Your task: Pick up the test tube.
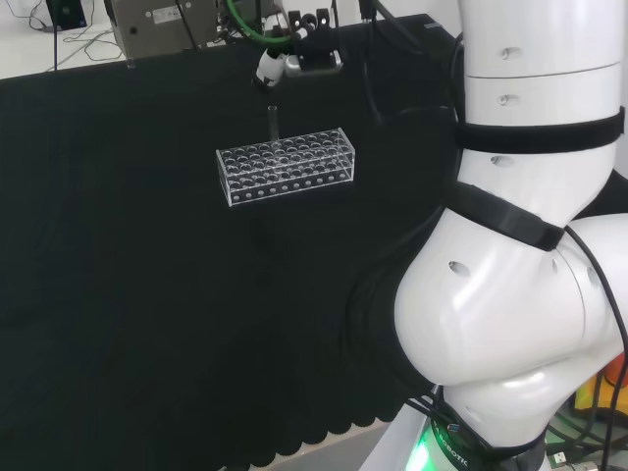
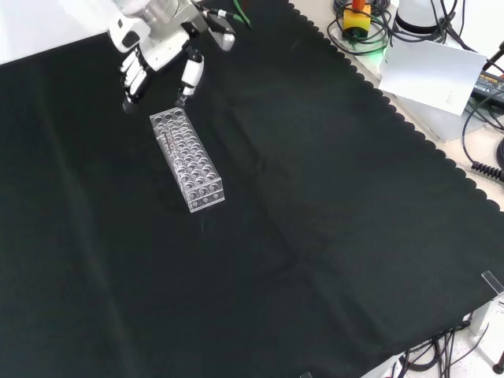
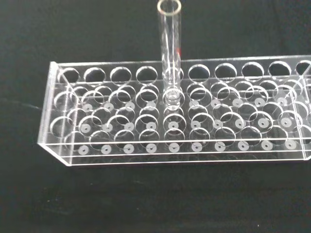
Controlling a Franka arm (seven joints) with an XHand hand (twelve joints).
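A clear plastic rack [image 1: 285,165] with several rows of holes lies on the black cloth. One clear glass test tube [image 1: 274,123] stands upright in a hole of its far row in the head view. In the wrist view the test tube [image 3: 170,48] rises well above the rack [image 3: 170,131], and the other holes hold nothing. The black and white hand [image 1: 294,54] hangs beyond the rack, above the tube's mouth and apart from it. In the front view the hand [image 2: 157,51] is at the far end of the rack [image 2: 187,160], its fingers [image 2: 132,79] and thumb spread downward with nothing between them.
A grey box [image 1: 162,25] and cables stand at the bench's far edge in the head view. The arm's white links [image 1: 530,245] take up that view's right side. In the front view a white sheet [image 2: 433,75] and a cable bundle lie off the cloth's scalloped edge.
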